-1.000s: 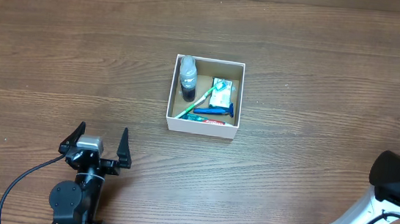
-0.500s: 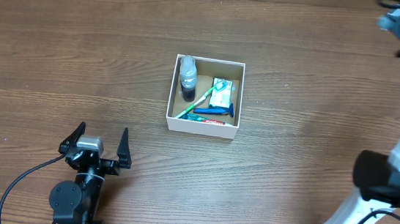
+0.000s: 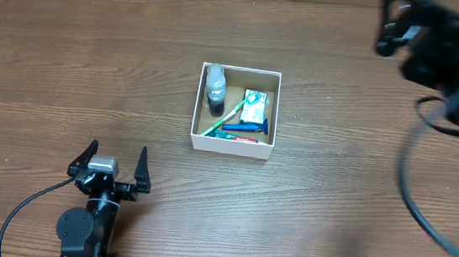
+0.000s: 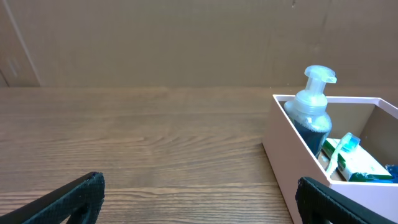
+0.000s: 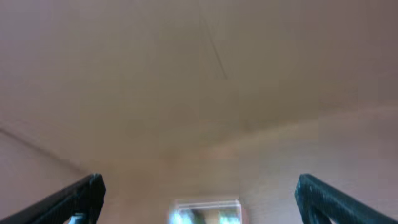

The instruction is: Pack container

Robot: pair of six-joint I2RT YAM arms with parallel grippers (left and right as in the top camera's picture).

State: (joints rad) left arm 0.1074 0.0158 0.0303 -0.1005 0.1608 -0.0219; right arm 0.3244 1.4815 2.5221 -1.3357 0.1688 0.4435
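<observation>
Container centre of bench, toiletries inside, none loose. Left hand 7 o'clock, wide, empty. Right hand 2 o'clock, high, wide, empty. Likely finishing: park arms clear of walls.

Overhead: fixed above the desk, looking straight down, far edge at the top of the frame, near edge at the bottom, nearly the whole top in view.

Left wrist: on the left gripper by the near edge, left of the middle, a hand's length over the wood, facing level toward the far edge.

Shared with the overhead: the container, close at the right of the wrist view, and the desk strip left of it.

Right wrist: on the right arm, high above the far right corner; blurred, facing direction not clear.
</observation>
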